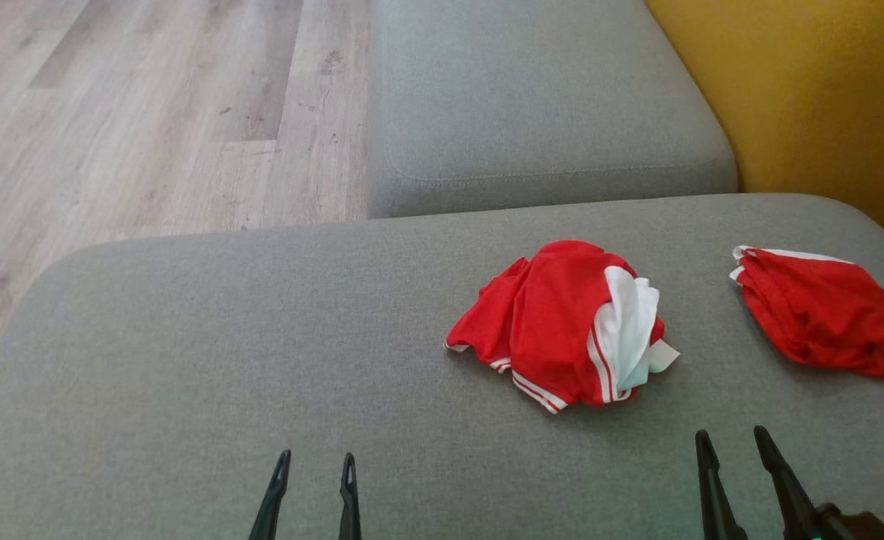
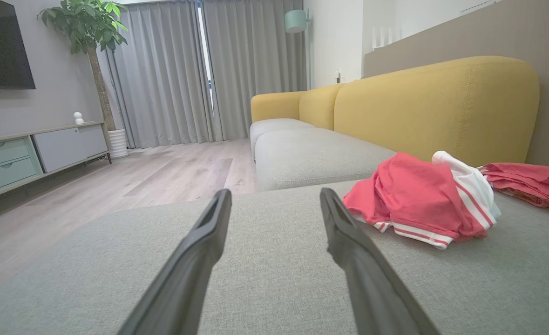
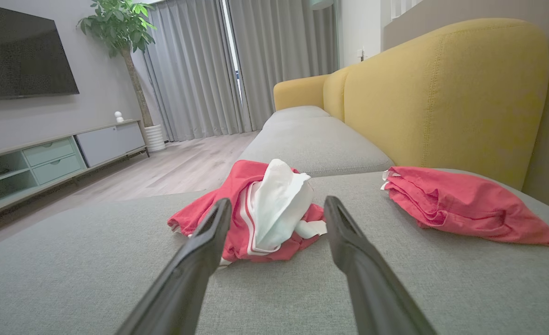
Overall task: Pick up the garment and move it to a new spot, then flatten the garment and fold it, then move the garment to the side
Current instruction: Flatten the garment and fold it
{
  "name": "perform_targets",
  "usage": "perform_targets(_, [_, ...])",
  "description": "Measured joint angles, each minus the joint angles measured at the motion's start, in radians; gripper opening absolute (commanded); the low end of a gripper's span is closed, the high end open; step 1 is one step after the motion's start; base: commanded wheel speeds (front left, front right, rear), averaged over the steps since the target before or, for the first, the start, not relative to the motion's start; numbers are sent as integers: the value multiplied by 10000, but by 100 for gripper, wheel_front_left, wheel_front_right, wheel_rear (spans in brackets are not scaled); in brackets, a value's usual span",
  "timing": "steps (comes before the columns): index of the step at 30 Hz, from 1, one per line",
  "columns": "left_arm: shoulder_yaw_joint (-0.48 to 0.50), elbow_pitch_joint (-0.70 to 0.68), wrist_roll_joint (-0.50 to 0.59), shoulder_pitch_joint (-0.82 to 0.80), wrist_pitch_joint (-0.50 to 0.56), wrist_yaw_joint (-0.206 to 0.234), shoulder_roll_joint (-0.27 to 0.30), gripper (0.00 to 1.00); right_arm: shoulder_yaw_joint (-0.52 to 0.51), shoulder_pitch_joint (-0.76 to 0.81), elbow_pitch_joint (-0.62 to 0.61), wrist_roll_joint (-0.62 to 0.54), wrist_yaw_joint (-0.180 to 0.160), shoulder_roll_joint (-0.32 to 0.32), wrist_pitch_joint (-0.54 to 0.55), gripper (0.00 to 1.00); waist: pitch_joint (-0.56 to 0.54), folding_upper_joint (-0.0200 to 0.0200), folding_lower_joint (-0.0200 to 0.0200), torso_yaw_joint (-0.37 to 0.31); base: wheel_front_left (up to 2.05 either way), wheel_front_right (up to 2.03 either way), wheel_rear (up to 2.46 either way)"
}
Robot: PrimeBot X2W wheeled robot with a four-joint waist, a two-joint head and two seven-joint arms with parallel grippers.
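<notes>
I see the garment (image 1: 561,322) crumpled in a red heap with white fabric turned outward, lying right of centre on the grey seat cushion (image 1: 187,337). Bunched like this, I cannot tell what kind of clothing it is. A second red piece (image 1: 824,315) lies apart to its right, its far corner cut off by the frame edge. My left gripper (image 1: 317,454) and right gripper (image 1: 732,432) hover with fingers spread and empty, short of the heap, their arms cut off below.
</notes>
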Motion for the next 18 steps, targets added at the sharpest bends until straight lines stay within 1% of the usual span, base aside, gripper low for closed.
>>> perform_targets(12, [301,2,303,-126,0,-433,-234,100,10,-67,-21,-2,0,0,0,100,537,0,0,61,0,0,0])
perform_targets(15, [278,132,408,-356,0,-642,-247,100,40,-219,-44,-2,0,-4,0,100,817,0,0,40,0,0,0])
perform_targets(18, [-19,525,489,-811,0,-1099,-268,100,42,-550,-92,0,0,-10,0,100,1164,0,1,22,0,0,0])
